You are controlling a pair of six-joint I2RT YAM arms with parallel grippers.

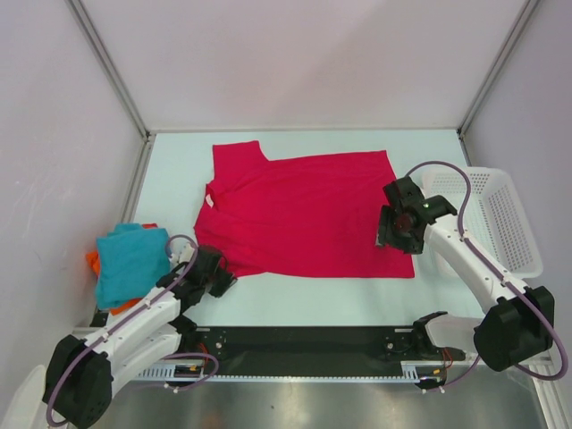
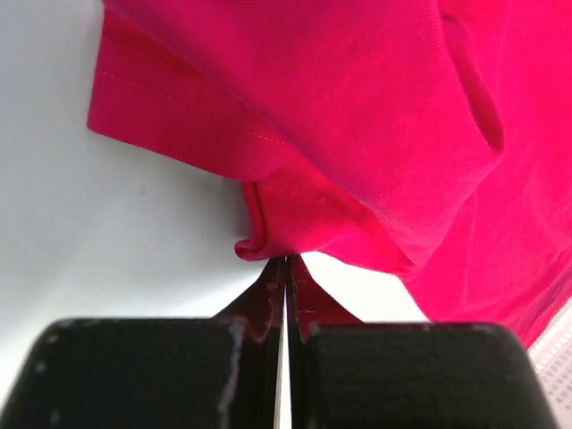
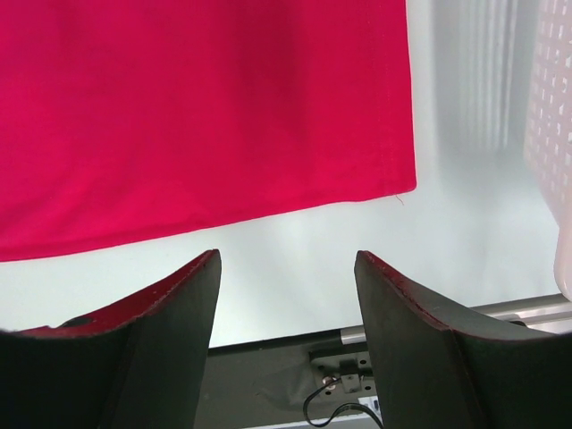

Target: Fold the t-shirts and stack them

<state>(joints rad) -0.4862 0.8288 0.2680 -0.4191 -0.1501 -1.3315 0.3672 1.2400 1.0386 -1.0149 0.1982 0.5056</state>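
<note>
The big crimson-pink t-shirt [image 1: 304, 214] is lying spread out flat in the middle of the table [image 1: 295, 295], collar end pointing left. The left pincer [image 2: 284, 273] is sitting down low at the shirt's near-left corner, by the sleeve, and it's clamping fully shut. A little bunched-up fold of the pink cloth is getting pinched right at the tips. The right pincer [image 3: 286, 268] is hanging over the near-right corner of the same shirt with its jaws standing wide apart, gripping nothing, and the hem edge is showing just past the tips. Over at the left edge the teal t-shirt [image 1: 130, 259] is sitting in a rough pile with the orange t-shirt [image 1: 92, 261] peeking out from under it. A white mesh basket [image 1: 509, 223] is sitting off on the right side.
</note>
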